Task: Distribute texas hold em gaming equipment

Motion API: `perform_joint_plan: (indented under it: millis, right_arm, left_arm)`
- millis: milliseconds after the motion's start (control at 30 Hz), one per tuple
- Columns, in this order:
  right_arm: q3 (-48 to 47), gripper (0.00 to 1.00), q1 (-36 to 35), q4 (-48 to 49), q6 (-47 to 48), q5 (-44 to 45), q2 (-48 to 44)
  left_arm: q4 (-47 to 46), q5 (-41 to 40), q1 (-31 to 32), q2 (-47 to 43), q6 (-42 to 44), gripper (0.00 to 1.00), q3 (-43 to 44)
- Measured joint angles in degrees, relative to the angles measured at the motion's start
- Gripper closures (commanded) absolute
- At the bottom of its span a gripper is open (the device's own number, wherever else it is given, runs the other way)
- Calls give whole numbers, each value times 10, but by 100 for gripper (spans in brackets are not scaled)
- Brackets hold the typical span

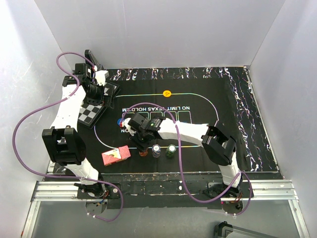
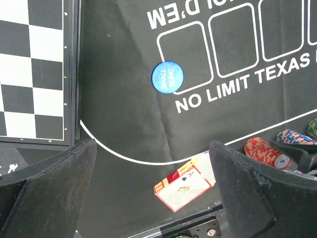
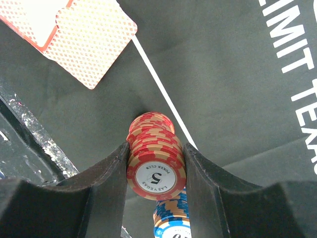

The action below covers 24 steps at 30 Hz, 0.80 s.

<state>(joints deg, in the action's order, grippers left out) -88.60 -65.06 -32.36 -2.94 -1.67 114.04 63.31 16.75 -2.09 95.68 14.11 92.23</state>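
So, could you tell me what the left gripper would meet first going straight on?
Probably the bare black mat, between the blue small-blind disc and the card deck, though depth is unclear.

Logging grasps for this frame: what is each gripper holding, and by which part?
The right gripper grips the red chip stack by its opposite sides, one finger on each. The left gripper is open and holds nothing.
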Motion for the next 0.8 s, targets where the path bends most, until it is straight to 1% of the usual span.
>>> perform_joint_plan:
  millis: [133,267,433,633,800]
  right_arm:
    - [-4,94,0,-5,2,-1,-1]
    - [-27,99,0,-18,2,-5,-1]
    - [-59,99,0,-28,5,-7,-3]
    - [-142,99,7,-57,15,-3,9]
    - [-218,99,35,-48,15,-3,63]
  left_arm:
    - [-2,0,0,0,3,2,-2]
    - [-3,2,0,-1,5,2,-9]
    - [-4,2,-1,-6,10,2,-11]
    - [-6,4,-3,-13,13,2,-18]
    - [-8,7,-5,-13,14,0,-19]
